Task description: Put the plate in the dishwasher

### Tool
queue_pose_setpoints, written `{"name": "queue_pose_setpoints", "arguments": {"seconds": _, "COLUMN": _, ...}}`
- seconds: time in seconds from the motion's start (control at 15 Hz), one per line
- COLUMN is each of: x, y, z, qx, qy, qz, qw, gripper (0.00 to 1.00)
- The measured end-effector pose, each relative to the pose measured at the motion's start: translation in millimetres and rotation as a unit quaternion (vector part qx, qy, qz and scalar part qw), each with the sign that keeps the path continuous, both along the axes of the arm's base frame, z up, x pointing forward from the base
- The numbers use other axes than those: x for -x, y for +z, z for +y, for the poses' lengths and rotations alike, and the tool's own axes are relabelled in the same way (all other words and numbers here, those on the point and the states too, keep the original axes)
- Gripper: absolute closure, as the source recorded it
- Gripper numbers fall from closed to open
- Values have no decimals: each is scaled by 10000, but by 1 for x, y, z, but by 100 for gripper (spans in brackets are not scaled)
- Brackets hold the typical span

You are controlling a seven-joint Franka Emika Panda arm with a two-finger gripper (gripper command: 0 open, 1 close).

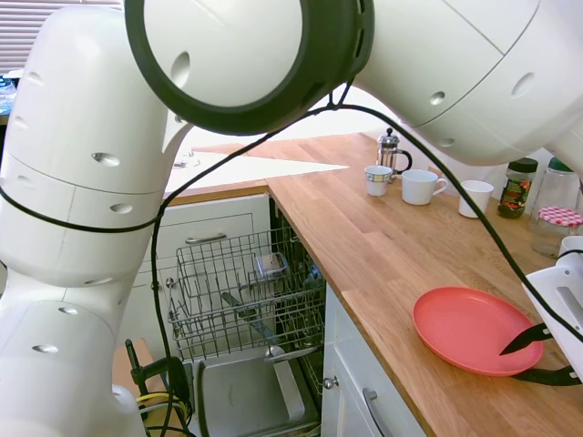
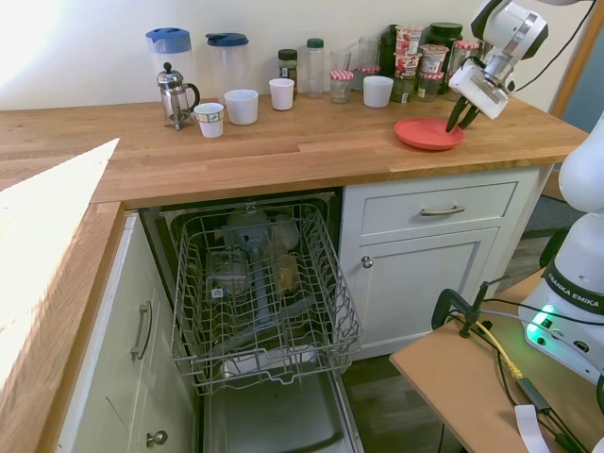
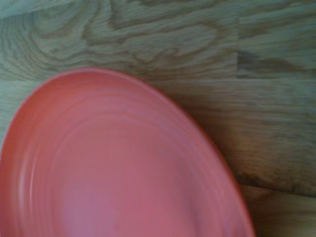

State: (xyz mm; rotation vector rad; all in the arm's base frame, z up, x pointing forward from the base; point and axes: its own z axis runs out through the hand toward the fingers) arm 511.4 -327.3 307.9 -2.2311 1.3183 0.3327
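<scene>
While the plate [image 1: 474, 330] lies flat on the counter [image 1: 383, 246] at lower right, your gripper [image 1: 539, 355] straddles its rim unclenched, the dishwasher [image 2: 260, 293] rack waiting.

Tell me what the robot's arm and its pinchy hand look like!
The arm is glossy white, made of fat rounded segments, with a big black ring around one joint. A thin black cable drapes along it. The gripper is a white block with two slim black pointed fingers. The white base has "FRANKA EMIKA" printed in white letters on a dark band and a green light.
</scene>
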Motion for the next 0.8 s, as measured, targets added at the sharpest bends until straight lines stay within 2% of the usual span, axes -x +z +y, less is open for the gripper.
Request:
{"name": "queue_pose_setpoints", "arguments": {"seconds": 0.6, "x": -2, "y": -1, "z": -2, "qx": -37, "qy": -112, "qz": -109, "qw": 9999, "gripper": 100}}
{"name": "queue_pose_setpoints", "arguments": {"seconds": 0.8, "x": -2, "y": 24, "z": 5, "qx": 104, "qy": 68, "qz": -279, "qw": 9995, "gripper": 100}}
